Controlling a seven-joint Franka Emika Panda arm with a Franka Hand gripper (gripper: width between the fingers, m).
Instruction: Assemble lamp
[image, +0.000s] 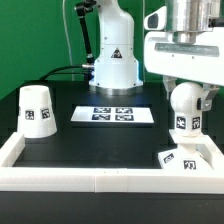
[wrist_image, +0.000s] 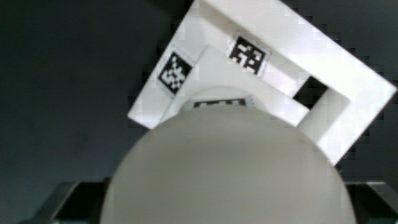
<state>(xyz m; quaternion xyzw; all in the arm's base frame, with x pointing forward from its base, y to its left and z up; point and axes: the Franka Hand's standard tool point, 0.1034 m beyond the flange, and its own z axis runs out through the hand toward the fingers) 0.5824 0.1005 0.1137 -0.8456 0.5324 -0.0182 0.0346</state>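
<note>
The arm reaches straight down, its gripper (image: 186, 96) clenched on the ball top of the upright bulb (image: 183, 120), directly above the square base (image: 186, 157). The shade (image: 38, 108) stands well apart from the base, toward the exterior view's left.

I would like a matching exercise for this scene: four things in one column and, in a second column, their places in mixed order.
Things:
1. shade
2. bulb
3. base
4. marker board

Places:
A. lying flat in the middle
B. low down, at the exterior view's right
C. upright and alone, at the exterior view's left
D. raised, just above the base

Pairs: 1-C, 2-D, 3-B, 4-A
</note>
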